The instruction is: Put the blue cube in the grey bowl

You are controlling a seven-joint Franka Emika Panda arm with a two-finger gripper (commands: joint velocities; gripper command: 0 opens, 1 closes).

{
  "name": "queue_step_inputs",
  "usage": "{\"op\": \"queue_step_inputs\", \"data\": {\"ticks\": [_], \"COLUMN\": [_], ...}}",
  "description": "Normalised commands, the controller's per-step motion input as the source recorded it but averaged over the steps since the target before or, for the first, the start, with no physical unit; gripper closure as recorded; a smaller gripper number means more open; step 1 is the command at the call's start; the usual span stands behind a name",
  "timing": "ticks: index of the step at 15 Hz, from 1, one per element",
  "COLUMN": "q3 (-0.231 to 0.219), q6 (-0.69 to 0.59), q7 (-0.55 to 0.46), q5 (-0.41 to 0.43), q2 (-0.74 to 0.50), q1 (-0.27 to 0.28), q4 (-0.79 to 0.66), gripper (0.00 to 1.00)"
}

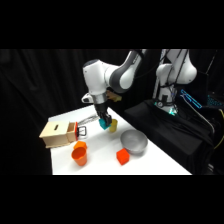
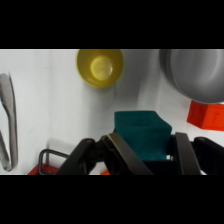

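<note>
From my station I see the gripper [image 1: 104, 121] clamped on the blue cube [image 1: 104, 123], holding it just above the white table [image 1: 160, 162]. In the wrist view the blue cube [image 2: 142, 132] sits squeezed between the two fingers [image 2: 125, 152], its top and front faces showing.

The grey bowl [image 1: 133, 141] stands apart from the cube, toward the table's right edge, and it holds nothing I can see. In the wrist view the bowl's rim [image 2: 192, 75] fills the upper right corner.

A small yellow cup [image 1: 113, 125] stands just beside the held cube. A red-orange cube [image 1: 122, 157] lies near the bowl, an orange cup [image 1: 79, 153] farther left. Metal tongs [image 2: 7, 122] lie on the table beside a wooden box [image 1: 57, 134].
</note>
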Motion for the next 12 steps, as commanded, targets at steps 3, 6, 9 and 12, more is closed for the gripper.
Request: {"op": "queue_step_inputs", "data": {"ticks": [3,6,9,12], "q3": [0.071,0.085,0.088,0.083], "q6": [-0.08,-0.01,0.03,0.08], "q7": [0.22,0.20,0.18,0.14], "q5": [-0.031,0.013,0.044,0.101], "q2": [-0.41,-0.39,-0.38,-0.34], "q1": [0.160,0.138,0.121,0.099], "q4": [-0.36,-0.37,-0.36,-0.33], "gripper": [0.75,0.75,0.75,0.75]}}
